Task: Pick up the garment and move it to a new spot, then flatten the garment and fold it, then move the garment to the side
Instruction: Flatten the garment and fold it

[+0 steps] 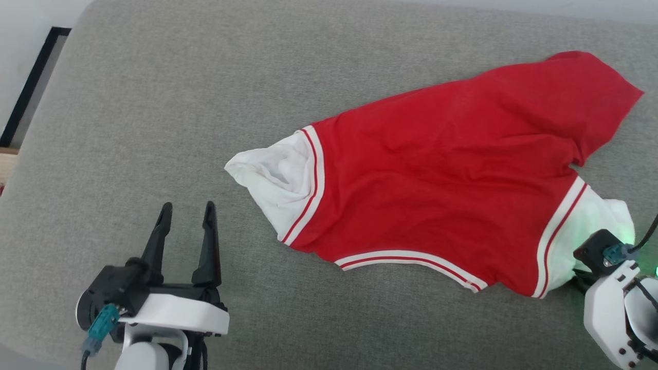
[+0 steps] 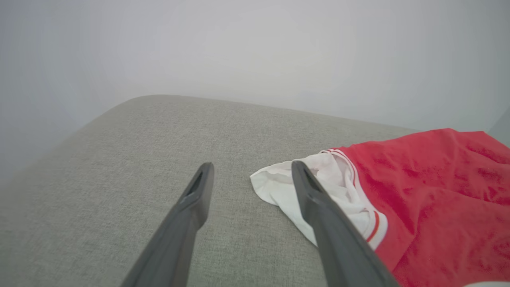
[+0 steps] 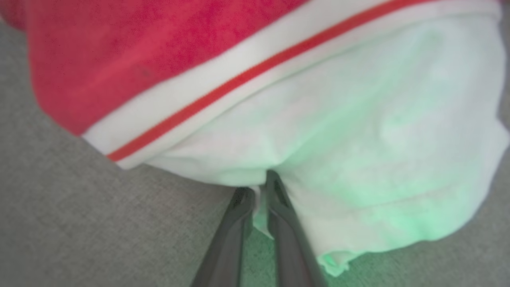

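The garment (image 1: pixel 442 169) lies rumpled across the right half of the grey cushion (image 1: pixel 154 103). One white sleeve (image 1: pixel 272 174) points toward the left end effector (image 1: pixel 187 206), which stands wide open and empty, near it but apart. The right end effector (image 3: pixel 258 187) has its fingers nearly together on the edge of the other white sleeve (image 3: pixel 358 139). That close view is blurred, so the bite only seems thin. A thin pinch could slip on lifting, and a one-corner lift would let the cloth bunch and drag on the cushion's weave. A dark frame (image 1: pixel 31 82) stands beyond the cushion's left edge, well apart.
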